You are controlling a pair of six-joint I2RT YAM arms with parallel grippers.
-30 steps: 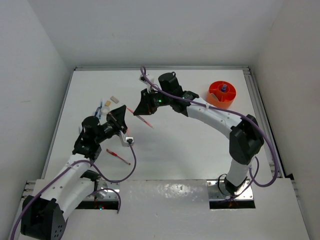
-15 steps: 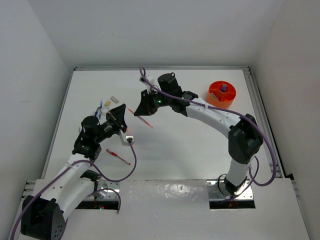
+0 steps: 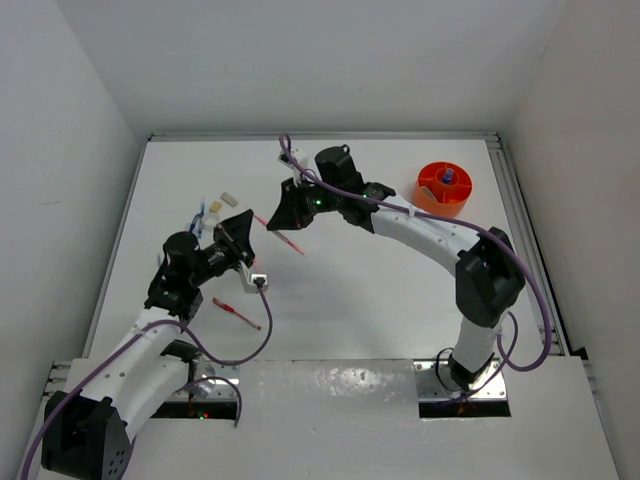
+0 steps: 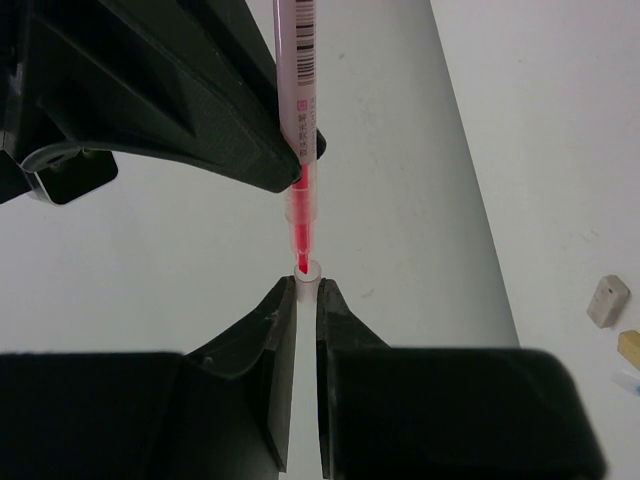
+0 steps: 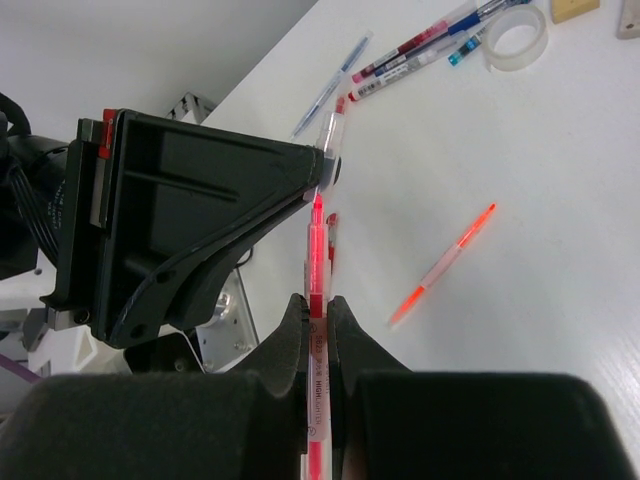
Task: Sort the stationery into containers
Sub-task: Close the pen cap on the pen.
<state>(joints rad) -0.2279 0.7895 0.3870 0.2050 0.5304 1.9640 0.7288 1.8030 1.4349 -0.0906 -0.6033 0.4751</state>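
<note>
Right gripper (image 5: 318,305) pinches a red pen (image 5: 316,250) by its barrel, fingers pressed onto it. The pen is held off the table (image 3: 380,290), left of centre, between the two arms. Its long axis runs straight from the right gripper to the left gripper (image 4: 307,292), red tip pointing at the left one. Left gripper is clamped on a small clear cap (image 4: 307,270), and the pen tip sits at the cap's mouth. A loose red pen (image 5: 445,265) lies flat on the table nearby. Orange tub (image 3: 430,200) sits far right, well apart.
</note>
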